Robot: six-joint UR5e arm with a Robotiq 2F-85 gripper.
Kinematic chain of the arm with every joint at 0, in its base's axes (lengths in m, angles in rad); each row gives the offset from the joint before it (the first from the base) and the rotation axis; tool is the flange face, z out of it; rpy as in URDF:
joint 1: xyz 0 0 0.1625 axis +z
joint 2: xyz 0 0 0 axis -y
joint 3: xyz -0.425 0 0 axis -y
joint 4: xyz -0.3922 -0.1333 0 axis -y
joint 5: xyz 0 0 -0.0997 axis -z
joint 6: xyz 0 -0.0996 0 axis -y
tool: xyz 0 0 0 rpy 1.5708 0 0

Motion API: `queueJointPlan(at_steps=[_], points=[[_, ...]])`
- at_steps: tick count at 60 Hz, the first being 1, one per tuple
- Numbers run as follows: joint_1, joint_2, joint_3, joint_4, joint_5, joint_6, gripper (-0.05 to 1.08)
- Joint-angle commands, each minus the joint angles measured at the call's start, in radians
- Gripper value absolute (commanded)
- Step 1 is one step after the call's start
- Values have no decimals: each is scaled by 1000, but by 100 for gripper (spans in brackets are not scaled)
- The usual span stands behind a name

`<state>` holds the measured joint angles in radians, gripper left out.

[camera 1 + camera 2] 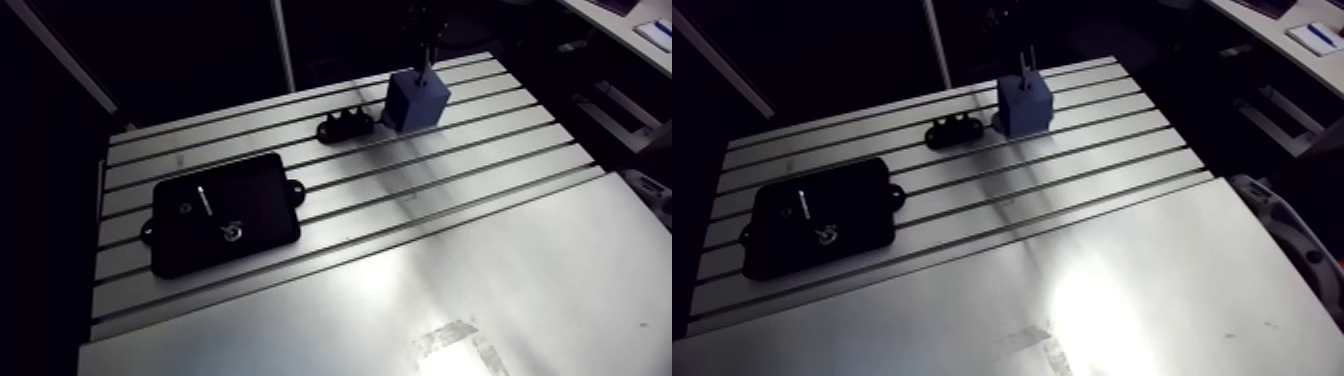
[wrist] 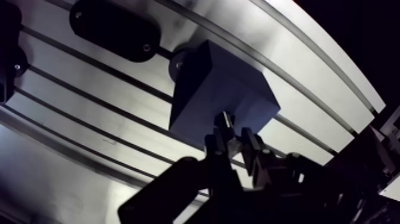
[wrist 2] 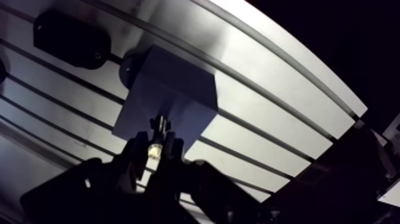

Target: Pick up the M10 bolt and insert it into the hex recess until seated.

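Wrist view: the two-fingered dark gripper is pinched on a short silvery M10 bolt, its fingers pressed against the bolt's sides. The bolt points ahead of the fingertips at a matte blue rectangular block, and its far end lies over the block's upper part. Whether it touches the block cannot be told, and the hex recess itself is hidden from this angle. The block stands on the slotted aluminium table, with a round black foot showing at its base. Just beyond the block lies a black oblong fixture, flat on the ribs and apart from the block. No lettering on the block, bolt or fixture can be read here. Arm view: the blue block sits near the far edge of the table's slotted part, with the gripper coming down onto it from the dark above. The black oblong fixture is just beside it and shows a row of short upright pegs along its top. Well apart from both, a flat black rectangular tray with side lugs lies across the slots. It carries a thin pale stick-like piece and a small pale ring. These are too small to identify, and any marking on the tray is too small to read.
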<state>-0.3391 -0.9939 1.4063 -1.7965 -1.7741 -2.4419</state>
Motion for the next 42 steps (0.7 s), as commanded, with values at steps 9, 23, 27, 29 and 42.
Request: queueJointPlan(at_steps=[9,23,27,29,42], points=[[0,4,2,-10,0,-1,74],[0,7,1,-11,0,-1,73],[0,6,1,-11,0,-1,73],[0,5,1,-11,0,-1,73],[0,4,7,-11,0,-4,64]])
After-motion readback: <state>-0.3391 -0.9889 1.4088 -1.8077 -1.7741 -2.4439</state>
